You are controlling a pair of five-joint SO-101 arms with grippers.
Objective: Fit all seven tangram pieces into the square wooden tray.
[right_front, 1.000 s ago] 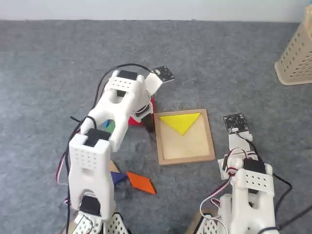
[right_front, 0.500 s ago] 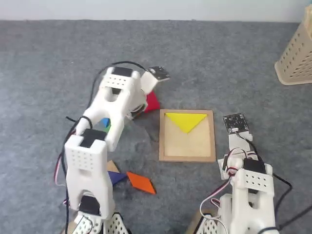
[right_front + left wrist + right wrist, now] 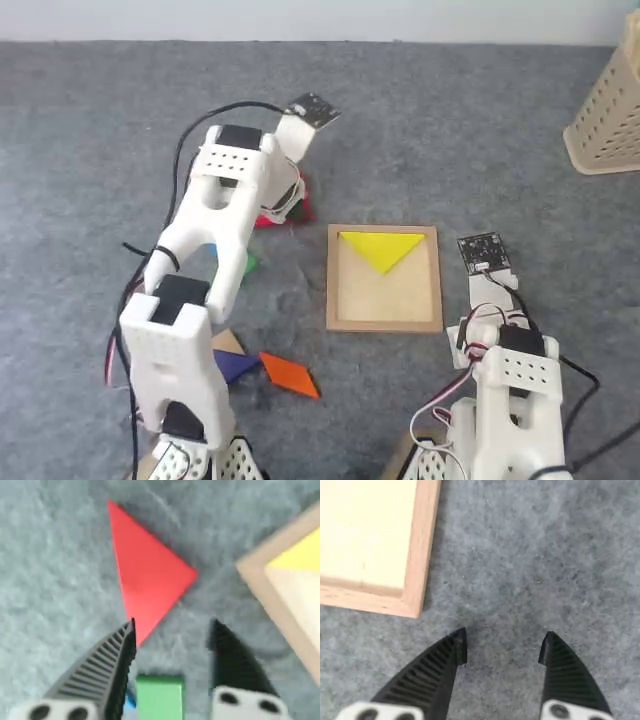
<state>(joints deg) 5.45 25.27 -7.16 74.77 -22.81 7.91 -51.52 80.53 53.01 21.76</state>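
A: Where do we have the tray point(image 3: 384, 326)?
B: Right of centre in the high view, flat on the grey mat point(image 3: 110, 120). One piece is in it: the yellow triangle point(image 3: 380, 249), long edge along the tray's upper wall, apex pointing toward the frame bottom. Bare wood shows below it.

A: And the left gripper point(image 3: 173, 627)?
B: Jaws released, nothing between them. In the wrist view we see it over the mat with the red triangle point(image 3: 145, 577) just past the fingertips. The red's nearest corner sits right beside the tip of the ribbed finger point(image 3: 100, 670). We can't tell if they touch. A tray corner with some yellow shows off to one side, apart from the red.
In the high view the left arm point(image 3: 205, 250) runs from bottom left up to upper centre-left and covers most of the red. Red edges peek out just left of the tray's upper-left corner, clear of the rim.

A: What about the right gripper point(image 3: 505, 636)?
B: Also released and empty, over mat just outside a tray corner. The right arm point(image 3: 510, 390) sits lower right in the high view.

A: Any loose pieces?
B: The green piece point(image 3: 247, 263) pokes out from under the left arm, left of the tray. At lower left we've got the tan piece point(image 3: 232, 342), the blue piece point(image 3: 236, 366) and the orange parallelogram point(image 3: 291, 374) in a close cluster. We can't tell if they overlap. A beige perforated block point(image 3: 608, 105) sits at the upper-right edge, well apart.
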